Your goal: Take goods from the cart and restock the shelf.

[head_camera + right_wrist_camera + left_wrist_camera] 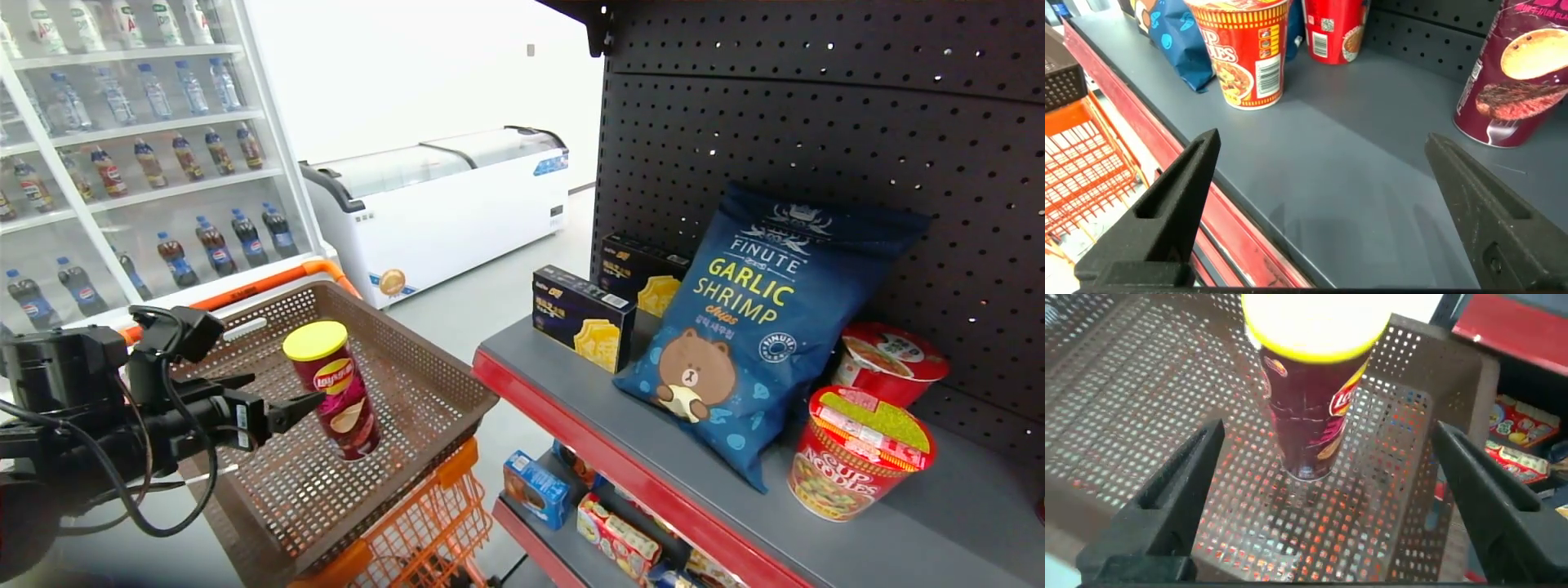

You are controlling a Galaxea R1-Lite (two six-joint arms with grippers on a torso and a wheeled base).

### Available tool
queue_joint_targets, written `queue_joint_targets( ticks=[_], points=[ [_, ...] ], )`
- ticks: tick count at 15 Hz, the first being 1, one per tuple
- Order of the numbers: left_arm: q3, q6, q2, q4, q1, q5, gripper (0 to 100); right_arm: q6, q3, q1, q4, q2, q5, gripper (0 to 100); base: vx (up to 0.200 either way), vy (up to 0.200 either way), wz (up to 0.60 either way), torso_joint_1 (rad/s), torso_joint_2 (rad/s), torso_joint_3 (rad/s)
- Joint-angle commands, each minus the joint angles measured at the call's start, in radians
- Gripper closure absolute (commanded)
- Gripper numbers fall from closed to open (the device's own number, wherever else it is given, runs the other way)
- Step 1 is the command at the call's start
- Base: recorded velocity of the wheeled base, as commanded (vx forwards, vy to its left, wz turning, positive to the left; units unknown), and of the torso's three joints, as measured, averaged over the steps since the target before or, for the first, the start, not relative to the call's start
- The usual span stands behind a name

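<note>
Head high, wide; left wrist close over cart [1143, 400], right over shelf [1355, 155].

**Setting: a shop, of the small-supermarket kind.** A glass-door cooler [49, 139] holds rows of bottled drinks [215, 247] on white racks. Beside it stands a chest freezer [441, 204] with curved glass lids. A display shelf [963, 531] with a red front edge and a black pegboard back [816, 122] carries packaged goods set face-out: snack boxes [584, 314], a chip bag [759, 327] and cup noodles [857, 453]. More packets [535, 488] lie on the tier below. An orange wire cart [424, 531] bearing a brown basket [424, 359] stands beside the shelf, with a chip can [335, 392] upright in it.
</note>
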Motion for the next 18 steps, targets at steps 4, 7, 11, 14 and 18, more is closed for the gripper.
queue_joint_targets(
  ticks=[4,7,11,14,18],
  points=[
    [0.021,0.0,0.227,-0.221,-0.029,0.012,0,0.0,0.0,0.002,0.0,0.0,0.0,0,0.0,0.0,0.0,0.0,0.0,0.0],
    [0.001,0.031,0.342,-0.357,-0.03,0.041,0,0.0,0.0,0.0,0.0,0.0,0.0,0,0.0,0.0,0.0,0.0,0.0,0.0],
    [-0.05,0.065,0.411,-0.376,-0.038,0.043,0,0.0,0.0,0.0,0.0,0.0,0.0,0,0.0,0.0,0.0,0.0,0.0,0.0],
    [-0.13,0.065,0.469,-0.402,-0.065,0.043,0,0.0,-0.002,0.0,0.0,0.0,-0.001,0,0.0,0.0,0.0,0.0,0.0,0.0],
    [-0.19,0.062,0.5,-0.396,-0.088,0.044,100,0.0,0.0,0.0,0.0,0.0,0.0,0,0.0,0.0,0.0,0.0,0.0,0.0]
  ],
)
